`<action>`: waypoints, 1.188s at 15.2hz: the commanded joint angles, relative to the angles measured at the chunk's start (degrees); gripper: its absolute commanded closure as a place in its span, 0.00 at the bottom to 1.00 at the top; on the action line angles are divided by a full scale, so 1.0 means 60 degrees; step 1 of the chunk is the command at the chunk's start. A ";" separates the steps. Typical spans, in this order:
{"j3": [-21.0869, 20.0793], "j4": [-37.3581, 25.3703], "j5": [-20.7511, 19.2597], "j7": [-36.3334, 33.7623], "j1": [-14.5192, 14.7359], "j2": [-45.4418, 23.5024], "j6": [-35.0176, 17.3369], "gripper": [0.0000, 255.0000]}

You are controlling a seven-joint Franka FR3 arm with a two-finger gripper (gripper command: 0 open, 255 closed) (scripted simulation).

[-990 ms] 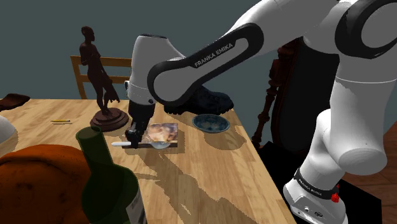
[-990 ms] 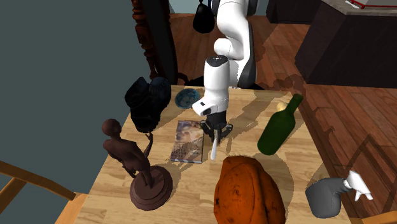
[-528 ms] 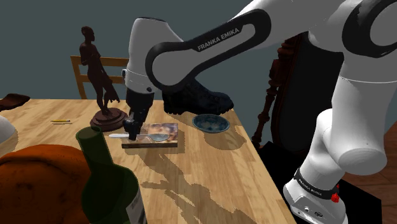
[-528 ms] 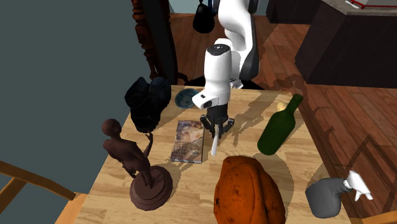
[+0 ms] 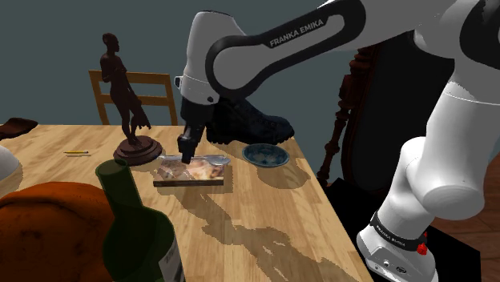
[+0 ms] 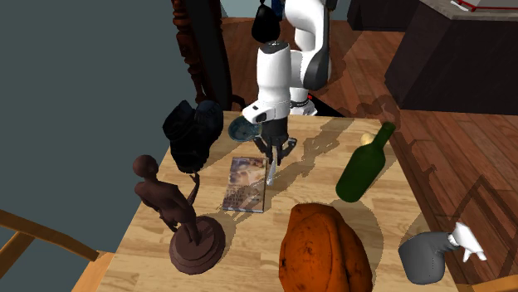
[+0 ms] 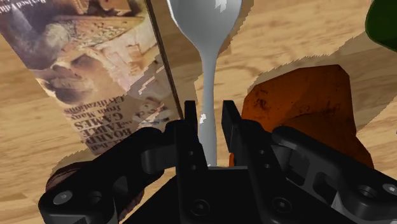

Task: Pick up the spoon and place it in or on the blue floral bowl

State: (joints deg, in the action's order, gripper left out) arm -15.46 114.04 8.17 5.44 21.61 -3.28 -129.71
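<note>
Hand (image 7: 208,122) is clamped on the spoon (image 7: 205,38) by its thin handle, so it may swivel or slip before reaching the blue bowl (image 5: 265,154) beside the boot (image 5: 250,125).

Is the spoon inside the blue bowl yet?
No, the jaws hold the spoon up by the book, apart from the blue bowl.

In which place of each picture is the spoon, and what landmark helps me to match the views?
Shoulder view: spoon near the middle, held over the book.
Second exterior view: spoon just below the middle, by the book's right edge.
Wrist view: spoon clasped in the gripper, beside the book.
Shared landmark: the book.
</note>
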 commanded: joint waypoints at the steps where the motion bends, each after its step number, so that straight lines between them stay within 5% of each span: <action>1: 0.0140 0.0613 0.0293 0.0497 -0.0201 0.0564 -0.0005 1.00; 9: 0.1065 0.2608 0.1061 0.2462 -0.0828 0.2521 0.0237 1.00; 18: 0.2462 0.4043 0.1065 0.4484 -0.1552 0.4205 0.0903 1.00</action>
State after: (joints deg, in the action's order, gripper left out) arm -1.75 137.39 14.73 30.83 12.87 20.96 -124.71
